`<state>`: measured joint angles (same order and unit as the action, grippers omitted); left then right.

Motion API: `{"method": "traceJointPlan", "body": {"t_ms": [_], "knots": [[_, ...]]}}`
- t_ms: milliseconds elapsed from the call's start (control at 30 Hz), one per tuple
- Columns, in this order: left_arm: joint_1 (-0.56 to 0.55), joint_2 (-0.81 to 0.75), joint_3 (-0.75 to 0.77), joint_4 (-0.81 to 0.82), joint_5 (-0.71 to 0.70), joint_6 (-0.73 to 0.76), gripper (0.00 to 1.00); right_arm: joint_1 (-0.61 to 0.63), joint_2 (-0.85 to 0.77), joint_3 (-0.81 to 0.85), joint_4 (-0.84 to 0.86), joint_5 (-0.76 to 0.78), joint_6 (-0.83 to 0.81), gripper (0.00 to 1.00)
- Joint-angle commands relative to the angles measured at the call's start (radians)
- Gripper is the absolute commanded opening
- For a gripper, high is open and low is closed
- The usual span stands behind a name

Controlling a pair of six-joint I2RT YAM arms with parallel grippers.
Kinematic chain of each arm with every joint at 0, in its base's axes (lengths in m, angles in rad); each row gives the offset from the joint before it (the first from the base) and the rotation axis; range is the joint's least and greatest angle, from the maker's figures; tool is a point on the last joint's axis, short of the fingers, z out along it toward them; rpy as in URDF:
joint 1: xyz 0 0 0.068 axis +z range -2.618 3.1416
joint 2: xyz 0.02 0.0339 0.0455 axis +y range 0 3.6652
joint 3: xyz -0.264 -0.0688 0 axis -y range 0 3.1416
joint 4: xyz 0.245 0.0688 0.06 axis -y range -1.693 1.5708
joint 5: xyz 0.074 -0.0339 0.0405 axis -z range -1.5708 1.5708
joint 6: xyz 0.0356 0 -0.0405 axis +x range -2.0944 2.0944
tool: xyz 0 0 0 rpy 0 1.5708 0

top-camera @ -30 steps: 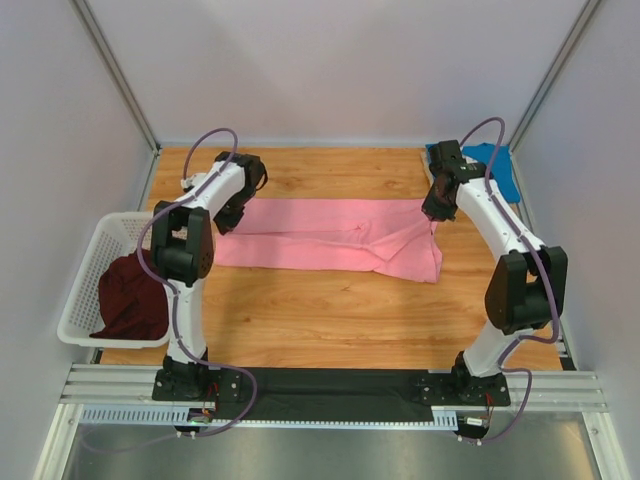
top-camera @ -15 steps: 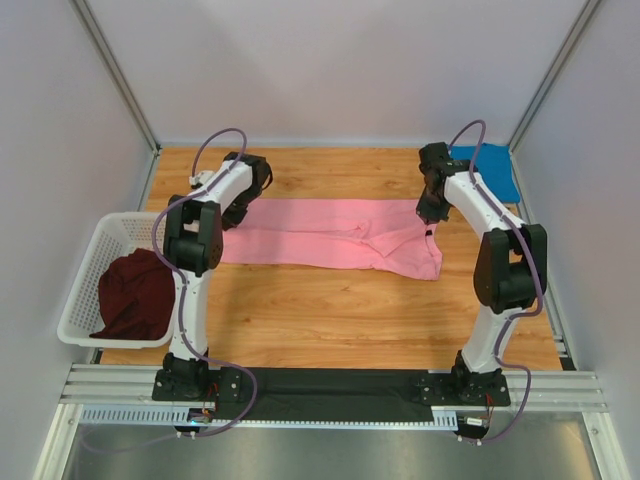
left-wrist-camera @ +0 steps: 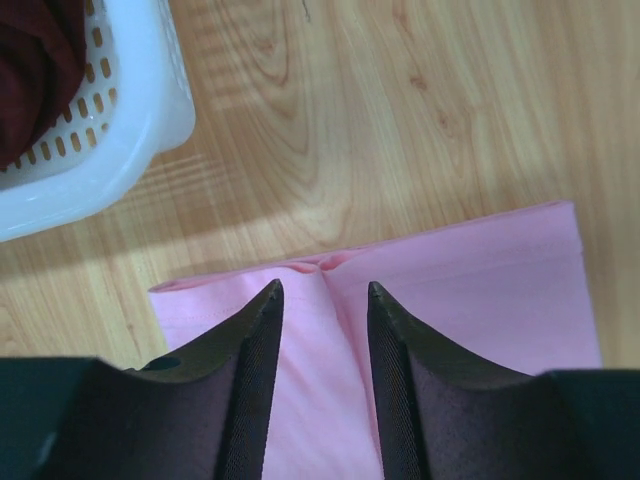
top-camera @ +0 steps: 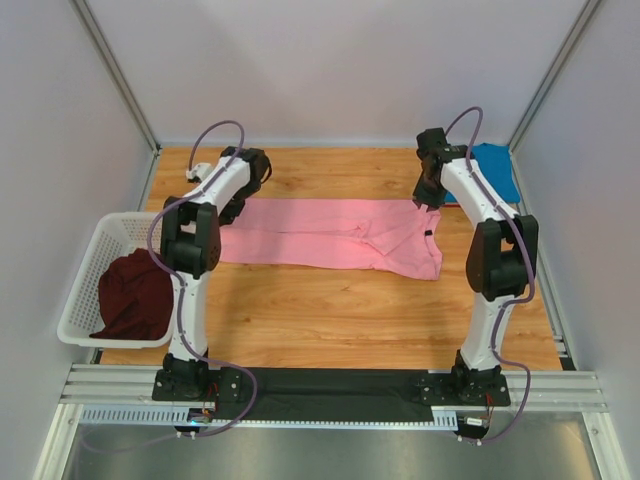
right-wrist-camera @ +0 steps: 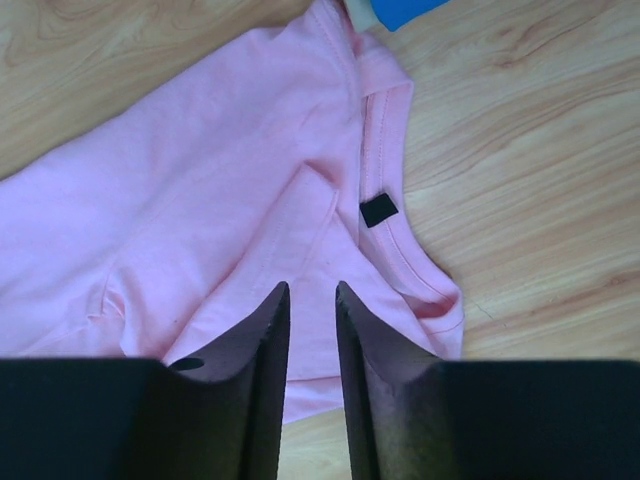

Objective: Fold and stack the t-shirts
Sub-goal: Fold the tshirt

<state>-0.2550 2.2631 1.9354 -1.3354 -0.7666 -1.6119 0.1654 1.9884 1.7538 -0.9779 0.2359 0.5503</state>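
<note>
The pink t-shirt (top-camera: pixel 330 235) lies folded in a long band across the middle of the table. My left gripper (top-camera: pixel 231 209) hovers over its left end, jaws open with only pink cloth (left-wrist-camera: pixel 470 290) below them. Over the right end by the collar is my right gripper (top-camera: pixel 428 197), its jaws narrowly open and holding nothing. The collar's black label (right-wrist-camera: pixel 379 209) shows just beyond them. A blue t-shirt (top-camera: pixel 495 170) lies folded at the far right corner. The maroon t-shirt (top-camera: pixel 135 295) sits crumpled in the basket.
The white lattice basket (top-camera: pixel 85 270) stands at the table's left edge, and its corner (left-wrist-camera: pixel 110 140) is close to the left gripper. Grey walls enclose the table at the back and both sides. A metal rail runs along the near edge.
Both arms have reached farther toward the back of the table. Both grippers have gone from shut to open, and the pink t-shirt lies flat beneath them.
</note>
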Motion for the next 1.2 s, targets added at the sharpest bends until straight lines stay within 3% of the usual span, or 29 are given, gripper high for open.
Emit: {"method": "traceJointPlan", "body": {"t_ms": [0, 100, 167, 300, 433, 667, 933, 1167], "knots": [[-0.030, -0.151, -0.016, -0.343, -0.068, -0.003, 0.47, -0.007, -0.052, 0.020, -0.107, 0.026, 0.007, 0.28], [-0.078, -0.235, -0.082, -0.277, -0.089, 0.075, 0.49, -0.006, -0.160, -0.069, -0.114, 0.011, 0.010, 0.34], [-0.105, -0.299, -0.160, -0.139, -0.053, 0.217, 0.50, -0.007, -0.245, -0.134, -0.090, -0.013, 0.005, 0.34], [-0.168, -0.396, -0.340, 0.091, 0.022, 0.355, 0.50, -0.009, -0.348, -0.357, 0.031, -0.185, -0.036, 0.34], [-0.168, -0.444, -0.479, 0.274, 0.128, 0.417, 0.49, -0.013, -0.390, -0.586, 0.111, -0.202, -0.067, 0.35], [-0.168, -0.337, -0.495, 0.294, 0.168, 0.461, 0.50, -0.072, -0.493, -0.793, 0.251, -0.282, -0.043, 0.42], [-0.168, -0.249, -0.440, 0.225, 0.112, 0.429, 0.50, -0.073, -0.488, -0.837, 0.307, -0.242, -0.105, 0.44], [-0.165, -0.246, -0.446, 0.281, 0.132, 0.440, 0.50, -0.079, -0.425, -0.818, 0.341, -0.192, -0.157, 0.42]]}}
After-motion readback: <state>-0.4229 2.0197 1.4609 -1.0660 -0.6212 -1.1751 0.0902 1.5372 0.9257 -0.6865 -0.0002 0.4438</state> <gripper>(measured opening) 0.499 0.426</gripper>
